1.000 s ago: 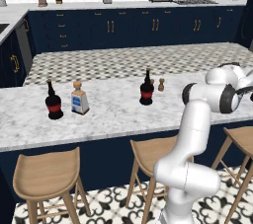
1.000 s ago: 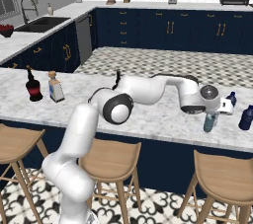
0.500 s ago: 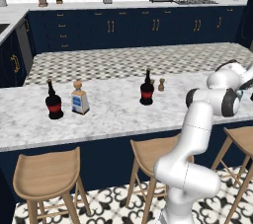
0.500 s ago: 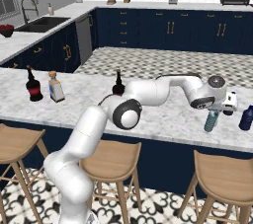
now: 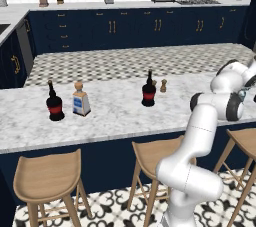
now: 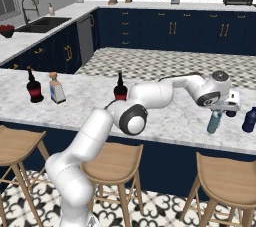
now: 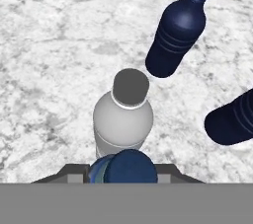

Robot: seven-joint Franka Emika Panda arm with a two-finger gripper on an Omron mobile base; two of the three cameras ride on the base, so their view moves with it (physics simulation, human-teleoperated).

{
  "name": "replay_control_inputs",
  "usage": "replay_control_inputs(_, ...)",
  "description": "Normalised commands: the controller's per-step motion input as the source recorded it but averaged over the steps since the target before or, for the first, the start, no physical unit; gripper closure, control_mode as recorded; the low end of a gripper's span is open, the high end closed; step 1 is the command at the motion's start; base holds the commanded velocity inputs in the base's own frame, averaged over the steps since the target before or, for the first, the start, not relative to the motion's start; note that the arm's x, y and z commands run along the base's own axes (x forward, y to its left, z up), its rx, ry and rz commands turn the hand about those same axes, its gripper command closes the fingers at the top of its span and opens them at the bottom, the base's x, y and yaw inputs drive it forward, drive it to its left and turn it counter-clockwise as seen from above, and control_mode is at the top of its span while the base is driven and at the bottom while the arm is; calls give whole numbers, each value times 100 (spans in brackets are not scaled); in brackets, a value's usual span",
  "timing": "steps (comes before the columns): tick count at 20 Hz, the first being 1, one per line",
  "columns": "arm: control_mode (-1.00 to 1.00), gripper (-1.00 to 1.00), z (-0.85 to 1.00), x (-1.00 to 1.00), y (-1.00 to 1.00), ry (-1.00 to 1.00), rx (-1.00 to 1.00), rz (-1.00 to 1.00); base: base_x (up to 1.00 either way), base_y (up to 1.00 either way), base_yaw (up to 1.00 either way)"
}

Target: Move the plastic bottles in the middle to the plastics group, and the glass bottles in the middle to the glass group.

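The teal bottle [image 6: 214, 121] hangs tilted in the gripper [image 6: 223, 108], its fingers closed on the neck, base at the marble counter [image 6: 170, 116] near the right end. Beside it stand the whitish-grey bottle [image 7: 123, 114] and navy bottle [image 6: 249, 119]. Mid-counter stands a black red-banded bottle [image 5: 148, 90]; far left, its twin [image 5: 54, 103] and a blue-labelled square bottle [image 5: 80, 100], writing unreadable.
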Motion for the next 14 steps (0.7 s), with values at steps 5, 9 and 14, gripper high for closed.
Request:
replay_control_inputs(5,-100,-100,-39,-18,-3,5,0,0,0,0,0)
replay_control_inputs(9,-100,-100,-11,-22,-6,0,5,0,0,0,0)
replay_control_inputs(14,-100,-100,3,-5,1,0,9,0,0,0,0)
